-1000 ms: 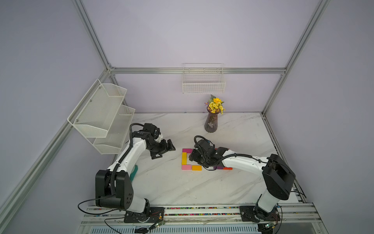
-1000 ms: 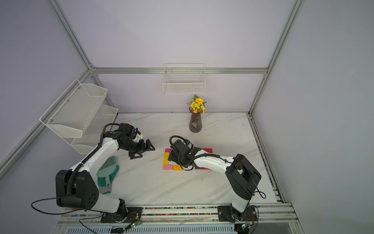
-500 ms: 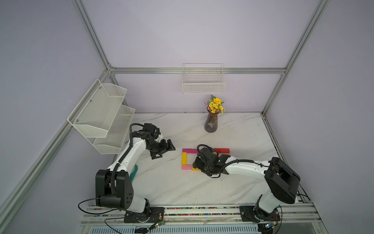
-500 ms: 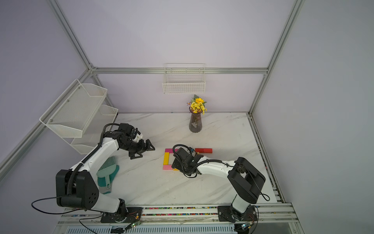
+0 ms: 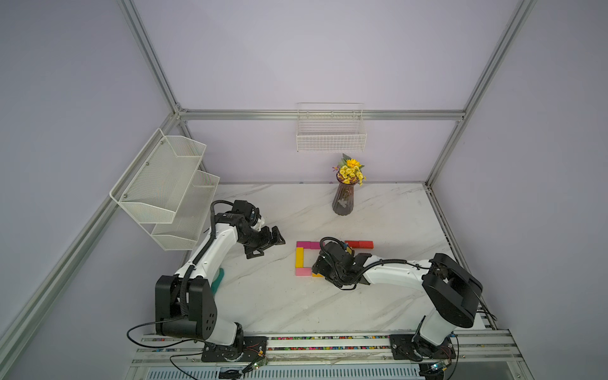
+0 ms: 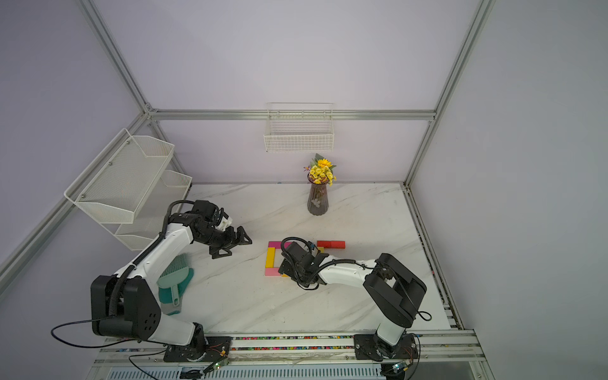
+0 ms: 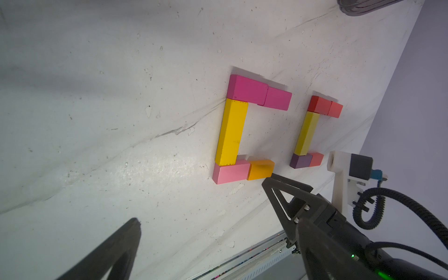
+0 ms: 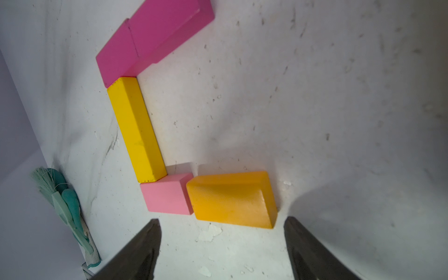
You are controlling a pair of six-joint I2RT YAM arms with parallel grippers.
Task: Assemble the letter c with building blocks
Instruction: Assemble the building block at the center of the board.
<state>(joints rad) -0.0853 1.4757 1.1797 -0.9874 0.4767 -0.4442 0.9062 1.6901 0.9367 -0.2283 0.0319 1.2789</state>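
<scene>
The building blocks lie in two C shapes in the left wrist view. The nearer one has two magenta blocks, a long yellow block, a pink block and an orange block. Beyond it are red blocks, a yellow one and a purple one. My right gripper is open and empty, just short of the orange block, over the C's lower end in both top views. My left gripper hangs open and empty, left of the blocks.
A vase of yellow flowers stands at the back of the marble table. A wire basket hangs on the back wall. A tiered mesh shelf juts out at the left. A teal brush lies beside the left arm.
My right gripper has drawn back toward the table's front, off the middle of the blocks, so the red pair at the back now shows. The left arm has not moved.
</scene>
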